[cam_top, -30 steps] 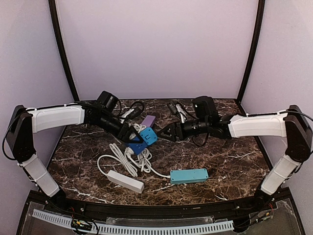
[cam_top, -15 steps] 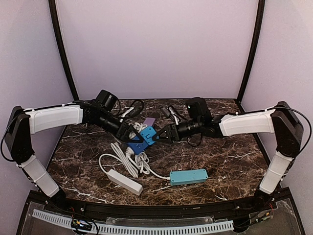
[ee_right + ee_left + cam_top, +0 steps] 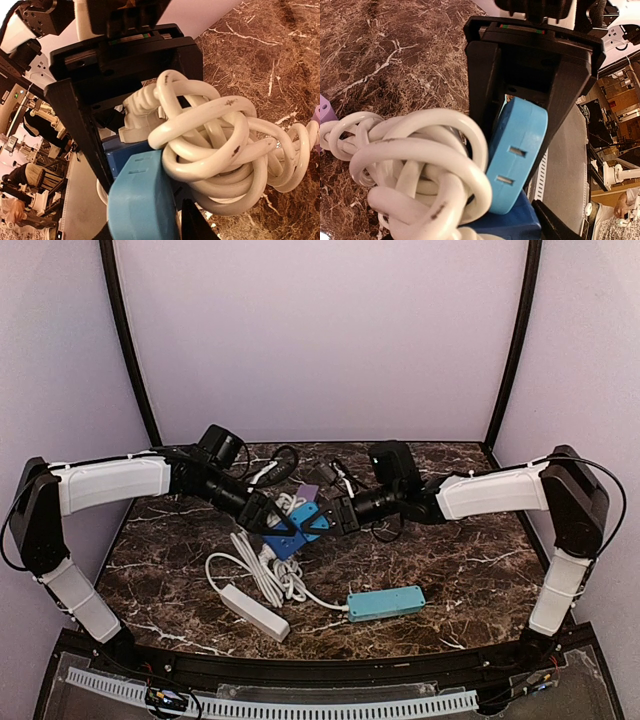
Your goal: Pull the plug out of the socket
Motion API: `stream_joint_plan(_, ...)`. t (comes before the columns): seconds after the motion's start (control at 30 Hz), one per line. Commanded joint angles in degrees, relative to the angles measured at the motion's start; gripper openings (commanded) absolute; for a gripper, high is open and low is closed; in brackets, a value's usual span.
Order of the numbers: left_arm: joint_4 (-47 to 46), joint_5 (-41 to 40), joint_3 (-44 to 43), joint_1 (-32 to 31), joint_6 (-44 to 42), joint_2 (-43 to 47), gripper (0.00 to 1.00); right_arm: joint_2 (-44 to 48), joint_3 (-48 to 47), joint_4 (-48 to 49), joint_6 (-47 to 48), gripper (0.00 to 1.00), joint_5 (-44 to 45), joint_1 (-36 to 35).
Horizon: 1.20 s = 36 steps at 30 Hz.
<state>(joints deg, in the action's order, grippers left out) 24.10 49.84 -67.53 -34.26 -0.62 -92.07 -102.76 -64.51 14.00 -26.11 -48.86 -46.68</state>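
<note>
The socket [image 3: 284, 542], a royal blue cube [image 3: 506, 226], hangs above the marble with my left gripper [image 3: 268, 521] shut on it; one left finger [image 3: 555, 225] shows beside it. A light blue plug block [image 3: 311, 517] with two slots [image 3: 517, 155] sticks out of the cube's side. My right gripper [image 3: 332, 516] is closing on that block [image 3: 140, 200], its finger [image 3: 192, 225] close against one flank. A white plug [image 3: 137, 119] also sits in the cube [image 3: 116, 156], and its knotted white cable [image 3: 220, 140] crowds both wrist views.
A teal power strip [image 3: 386, 601] and a white power strip [image 3: 256, 610] lie near the front. A purple strip [image 3: 306, 487] and black adapters [image 3: 350, 465] lie behind the grippers. White cable loops [image 3: 262, 572] trail under the cube.
My right arm has reached left up to the light blue block and its jaws have narrowed onto it. The left arm and the cube have stayed put.
</note>
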Motion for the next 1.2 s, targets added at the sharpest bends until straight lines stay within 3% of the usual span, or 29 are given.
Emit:
stream_joint_plan(0.0, -2.3, 5.9, -0.6, -0.4, -0.8, 5.0, 0.52, -1.1, 0.0, 4.8, -3.2, 0.30, -1.3, -1.1)
stream_joint_plan(0.37, -2.4, 7.0, -0.4, -0.5, -0.7, 5.2, 0.52, -3.1, -1.7, 6.5, -5.1, 0.20, -4.8, -1.8)
stream_joint_plan(0.57, -2.4, 7.3, -0.4, -0.5, -0.8, 5.2, 0.51, -3.3, -1.4, 7.7, -6.0, 0.00, -6.5, -1.7)
stream_joint_plan(1.17, -2.5, 6.7, -0.2, -0.6, -0.9, 5.4, 0.50, -2.2, 1.0, 17.8, -13.0, 0.00, -12.3, -1.3)
